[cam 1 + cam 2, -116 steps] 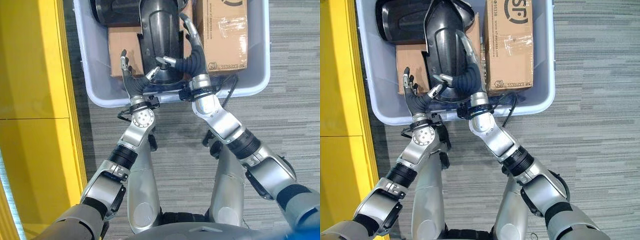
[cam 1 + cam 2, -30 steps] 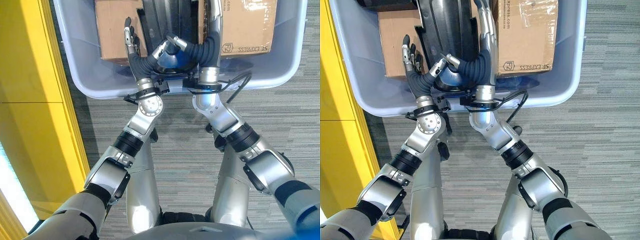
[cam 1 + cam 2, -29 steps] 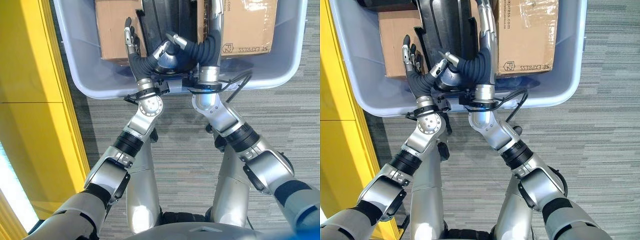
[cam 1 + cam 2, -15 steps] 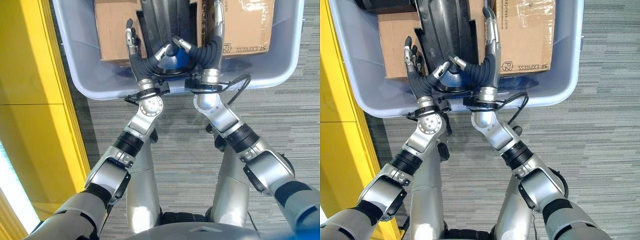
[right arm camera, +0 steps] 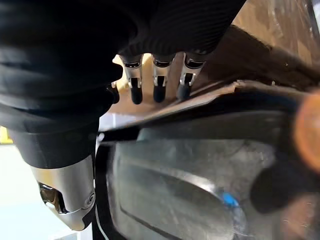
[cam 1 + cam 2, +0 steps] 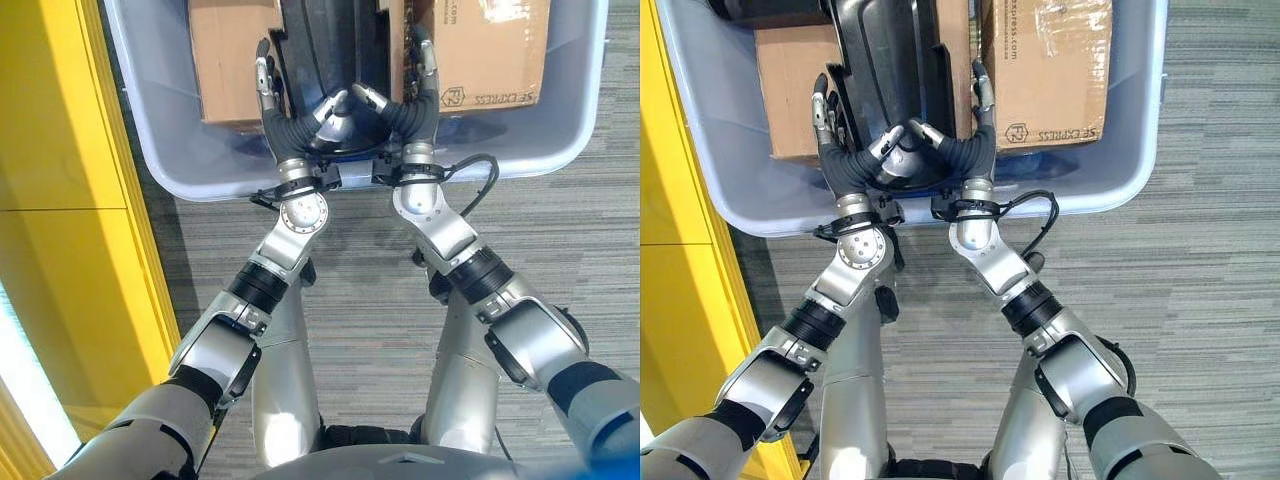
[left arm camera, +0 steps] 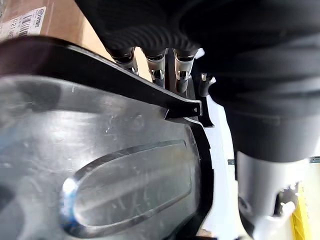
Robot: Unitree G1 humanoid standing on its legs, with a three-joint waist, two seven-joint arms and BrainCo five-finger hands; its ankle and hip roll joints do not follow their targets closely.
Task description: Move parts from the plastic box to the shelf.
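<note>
The left hand [image 6: 283, 125] lay against the left edge of a long black moulded plastic part [image 6: 895, 70], its fingers straight and reaching far along that edge, the thumb angled in over the near rounded end; it pressed rather than curled, so it read as open. The right hand [image 6: 408, 105] mirrored it on the part's right edge, fingers likewise straight between the part and the box beside it. Set opposite each other, the two hands seemed placed to squeeze the part between them, probably because it was too wide for one. The part still sat inside the pale grey plastic box [image 6: 580, 110] on the carpet, resting on top of one brown cardboard carton [image 6: 1050, 70], with another to its right. A yellow panel [image 6: 60, 200] stood along the left.
</note>
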